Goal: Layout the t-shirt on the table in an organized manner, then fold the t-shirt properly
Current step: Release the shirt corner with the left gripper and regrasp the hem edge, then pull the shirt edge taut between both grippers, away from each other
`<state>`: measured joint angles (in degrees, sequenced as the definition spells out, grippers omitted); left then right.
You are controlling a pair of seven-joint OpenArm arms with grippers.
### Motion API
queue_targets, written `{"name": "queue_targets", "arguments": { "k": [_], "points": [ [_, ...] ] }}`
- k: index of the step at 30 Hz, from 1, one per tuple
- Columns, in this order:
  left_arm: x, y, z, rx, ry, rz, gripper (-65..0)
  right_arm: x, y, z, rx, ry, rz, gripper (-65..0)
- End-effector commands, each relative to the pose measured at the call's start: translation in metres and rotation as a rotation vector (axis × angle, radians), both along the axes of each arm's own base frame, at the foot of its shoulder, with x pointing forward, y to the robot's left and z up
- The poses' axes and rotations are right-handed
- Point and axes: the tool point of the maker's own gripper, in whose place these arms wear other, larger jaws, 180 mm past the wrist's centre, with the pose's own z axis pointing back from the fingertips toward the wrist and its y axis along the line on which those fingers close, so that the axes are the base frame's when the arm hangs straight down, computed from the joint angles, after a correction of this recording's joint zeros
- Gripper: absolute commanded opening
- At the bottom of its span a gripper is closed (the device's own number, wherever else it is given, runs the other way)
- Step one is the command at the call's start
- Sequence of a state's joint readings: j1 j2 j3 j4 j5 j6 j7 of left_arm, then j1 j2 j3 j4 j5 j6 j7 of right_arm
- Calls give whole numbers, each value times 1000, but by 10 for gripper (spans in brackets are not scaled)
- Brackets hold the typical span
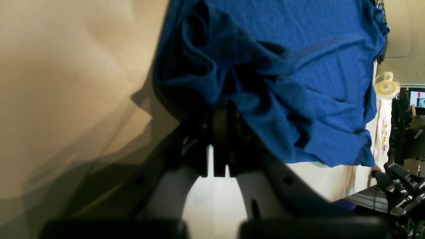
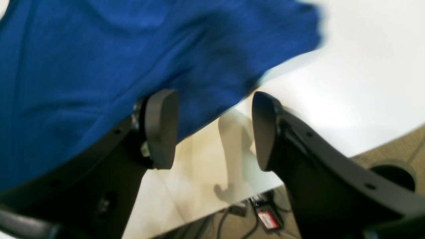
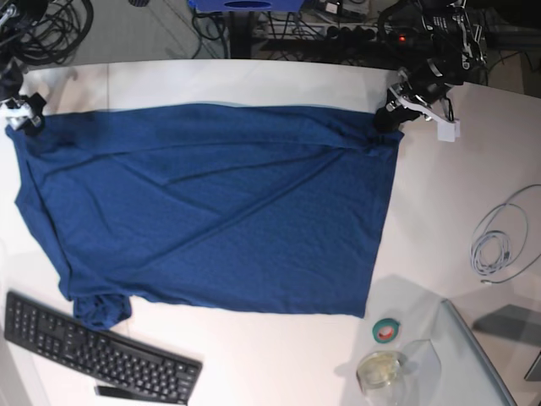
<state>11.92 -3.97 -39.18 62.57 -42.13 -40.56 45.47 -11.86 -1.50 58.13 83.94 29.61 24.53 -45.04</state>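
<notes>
Two grippers (image 3: 382,120) (image 3: 24,118) at t-shirt (image 3: 211,211) corners

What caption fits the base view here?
Navy t-shirt spread across the white table, left gripper shut on its far corner, right gripper at the opposite corner.

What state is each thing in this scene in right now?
t-shirt: spread on the table, creased, one corner pinched.
left gripper: shut on t-shirt.
right gripper: open, holding nothing.
cable: coiled.
keyboard: lying flat, untouched.
</notes>
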Motion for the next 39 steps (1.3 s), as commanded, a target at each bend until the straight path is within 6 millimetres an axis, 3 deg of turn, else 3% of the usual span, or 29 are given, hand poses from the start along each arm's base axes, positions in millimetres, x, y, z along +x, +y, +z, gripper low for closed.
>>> {"name": "queue_targets", "arguments": {
  "k": [1,10,16,26,30,31,35,39],
  "points": [
    [-7,3,-4,20,34,-19,-650,7,-6,4,-4,-28,-4,-314],
    [-5,4,-1,28,24,-21,-650,25,-16,-14,70,-36,-55,-314],
    [-2,9,4,47,9,-24,-650,19,-27,-25,82,-21,-168,-314],
    [0,7,5,47,7,-30,-650,27,-17,-53,176,-6,-200,-318],
    [0,7,5,46,7,-31,-650,36,-15,-48,171,-36,-148,-330],
    [0,7,5,46,7,-31,-650,38,-14,-46,171,-41,-136,-360],
    [1,8,6,50,3,-32,-650,41,-19,-42,161,-50,-138,-650],
    [15,15,24,101,-46,-64,-650,52,-29,-29,147,-42,-135,-645]
  ]
}}
